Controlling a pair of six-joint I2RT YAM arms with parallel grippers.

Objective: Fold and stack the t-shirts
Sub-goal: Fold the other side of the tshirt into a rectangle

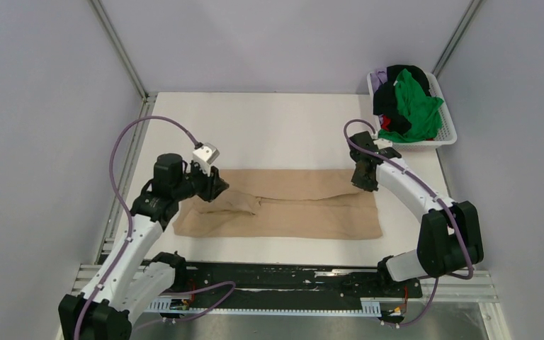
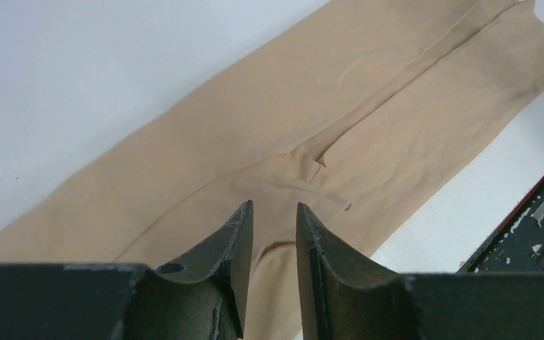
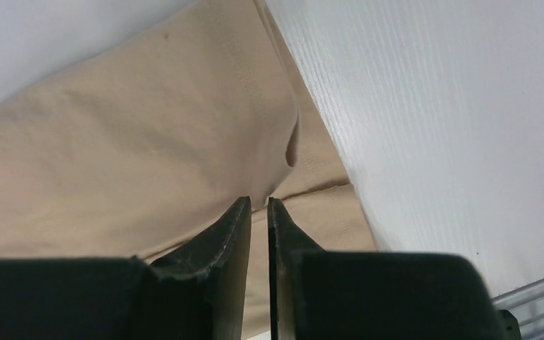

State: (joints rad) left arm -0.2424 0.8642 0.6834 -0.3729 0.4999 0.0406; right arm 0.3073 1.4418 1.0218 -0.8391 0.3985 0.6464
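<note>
A large tan-beige t-shirt (image 1: 290,205) lies on the white table as a long band, its upper and lower edges folded in to meet along the middle. My left gripper (image 1: 219,190) hovers over its rumpled left end. In the left wrist view the left gripper (image 2: 275,207) is open, and the tan cloth (image 2: 290,113) shows through the gap with nothing pinched. My right gripper (image 1: 363,181) is at the shirt's right end. In the right wrist view the right gripper (image 3: 259,202) shows a narrow gap above the tan cloth (image 3: 134,156).
A white latticed basket (image 1: 448,134) stands at the table's back right corner. It holds a green t-shirt (image 1: 414,106), a black one (image 1: 397,95), a bit of pale purple (image 1: 378,76) and red (image 1: 385,126). Grey walls enclose the table (image 1: 276,127).
</note>
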